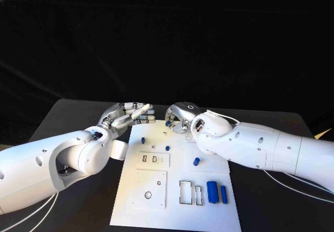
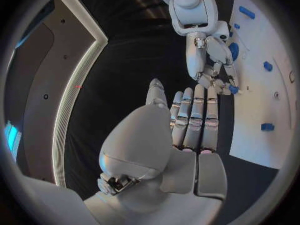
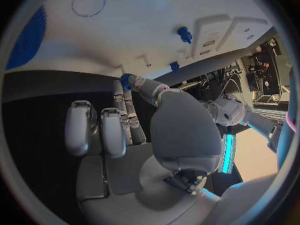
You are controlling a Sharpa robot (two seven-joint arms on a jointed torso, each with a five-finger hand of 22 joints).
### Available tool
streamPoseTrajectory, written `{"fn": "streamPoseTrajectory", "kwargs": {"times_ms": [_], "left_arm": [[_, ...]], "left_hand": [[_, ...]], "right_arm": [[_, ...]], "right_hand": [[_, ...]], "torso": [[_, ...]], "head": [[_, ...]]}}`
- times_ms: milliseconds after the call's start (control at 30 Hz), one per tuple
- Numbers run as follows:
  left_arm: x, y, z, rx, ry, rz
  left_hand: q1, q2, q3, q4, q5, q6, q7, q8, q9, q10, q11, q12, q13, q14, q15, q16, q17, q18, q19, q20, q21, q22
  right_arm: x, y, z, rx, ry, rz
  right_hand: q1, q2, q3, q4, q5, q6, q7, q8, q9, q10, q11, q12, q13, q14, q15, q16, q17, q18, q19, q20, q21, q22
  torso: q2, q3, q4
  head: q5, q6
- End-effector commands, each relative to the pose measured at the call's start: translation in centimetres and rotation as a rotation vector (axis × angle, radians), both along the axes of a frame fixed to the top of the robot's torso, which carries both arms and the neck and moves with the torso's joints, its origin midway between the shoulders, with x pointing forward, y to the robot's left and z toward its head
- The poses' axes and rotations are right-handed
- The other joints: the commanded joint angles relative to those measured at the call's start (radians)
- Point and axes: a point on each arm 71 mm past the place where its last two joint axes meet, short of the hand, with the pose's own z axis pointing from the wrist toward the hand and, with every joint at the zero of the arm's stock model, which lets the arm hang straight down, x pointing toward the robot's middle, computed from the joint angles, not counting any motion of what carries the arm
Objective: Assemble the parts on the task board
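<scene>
Surface: black table (image 1: 69,113) under a dark backdrop, with the white task board (image 1: 177,193) lying lengthwise at the centre, its far edge toward 12 o'clock.
Right hand: the right hand (image 1: 182,117) hovers over the board's far edge at about 12 o'clock; a small blue part (image 2: 232,89) is pinched at its fingertips, other fingers loosely curled, probably so the piece can be steered into a seat.
Left hand: the left hand (image 1: 129,115) sits just off the board's far corner at 11 o'clock, fingers straight and together, holding nothing; it looks parked clear of the work.
Loose parts: two blue cylinders (image 1: 217,192) lie side by side toward 4 o'clock beside rectangular slots, likely waiting their turn.
Standing parts: small blue pegs (image 1: 168,148) stand near the board's middle, with another blue piece (image 1: 196,161) lying at 3 o'clock of them.
Stage: judged early; most cut-outs remain unfilled.
</scene>
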Motion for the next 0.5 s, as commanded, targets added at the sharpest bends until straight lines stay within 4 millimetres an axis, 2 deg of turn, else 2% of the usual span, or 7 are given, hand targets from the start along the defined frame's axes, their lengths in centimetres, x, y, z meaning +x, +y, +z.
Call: {"fn": "streamPoseTrajectory", "kwargs": {"times_ms": [33,500], "left_arm": [[-0.03,-0.27,0.23,-0.012,-0.006,-0.019],[0.03,-0.28,0.44,-0.011,-0.010,-0.020]], "left_hand": [[0.000,0.007,-0.005,0.000,-0.005,-0.009,-0.001,-0.004,0.001,-0.006,0.001,-0.003,-0.001,-0.007,0.003,-0.004,0.001,0.011,0.005,0.004,-0.004,-0.002],[0.000,0.007,-0.005,0.000,-0.005,-0.009,-0.001,-0.004,0.001,-0.006,0.001,-0.003,-0.001,-0.007,0.003,-0.004,0.001,0.011,0.005,0.004,-0.004,-0.002]], "right_arm": [[0.05,0.10,-0.35,-0.024,0.021,0.008],[0.38,0.27,-0.86,-0.049,0.034,-0.003]], "right_hand": [[-0.005,-0.002,0.005,0.003,0.003,0.001,-0.001,0.002,0.000,0.002,0.004,-0.003,0.001,0.043,-0.004,0.003,-0.001,-0.014,0.002,0.003,-0.001,-0.002],[-0.009,-0.007,0.006,0.004,0.002,-0.008,0.001,-0.002,0.002,-0.004,0.007,-0.008,0.000,0.041,-0.002,0.000,-0.008,-0.013,-0.003,0.004,-0.004,-0.006]], "torso": [[0.001,0.0007,-0.0002],[0.002,0.0004,-0.0008]], "head": [[0.001,-0.002],[0.005,-0.005]]}}
